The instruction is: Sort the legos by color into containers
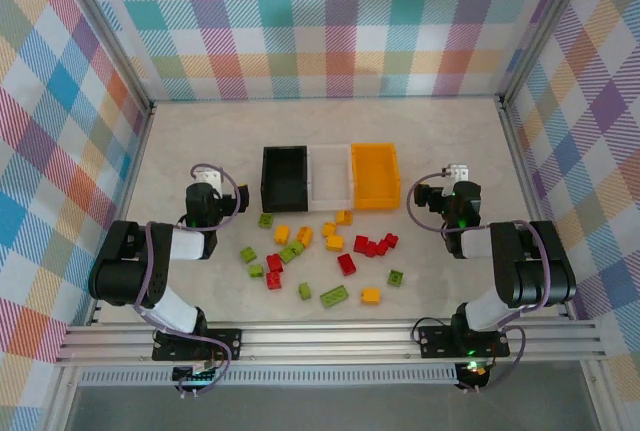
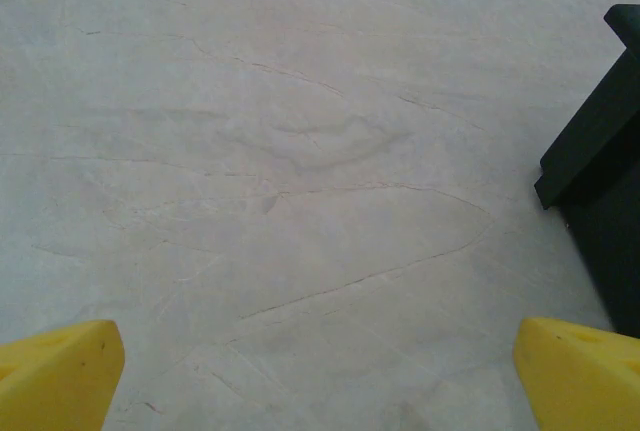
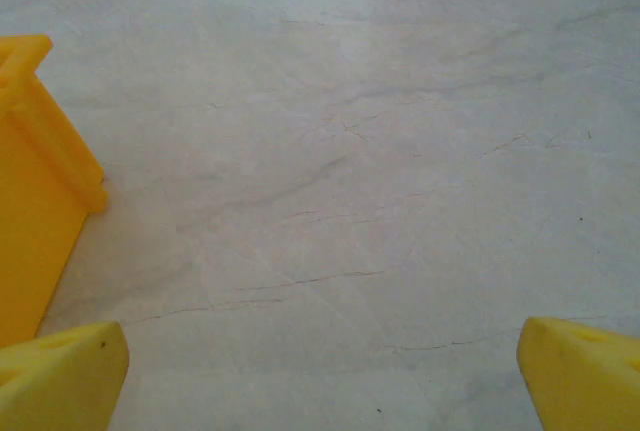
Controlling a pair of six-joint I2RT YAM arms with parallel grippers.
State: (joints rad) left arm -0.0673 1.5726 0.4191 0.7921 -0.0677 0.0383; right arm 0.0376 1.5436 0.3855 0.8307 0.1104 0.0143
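- Left end effector (image 2: 320, 381): fingers set wide apart, holding nothing, over bare bench (image 2: 300, 151) just left of the black bin (image 1: 284, 177).
- Right end effector (image 3: 320, 376): fingers apart, empty, just right of the orange bin (image 1: 375, 175).
- White bin (image 1: 331, 179): between those two; all three look empty.
- Legos (image 1: 346, 264): red, yellow-orange and green, scattered near of the bins, between the arms.
- Step, as we judge it: first pick pending. It calls for swinging one arm inward, lowering over a lone brick and closing on it.
- Hard to make out: several bricks touch in clusters; wrist views cut each bin to a corner.
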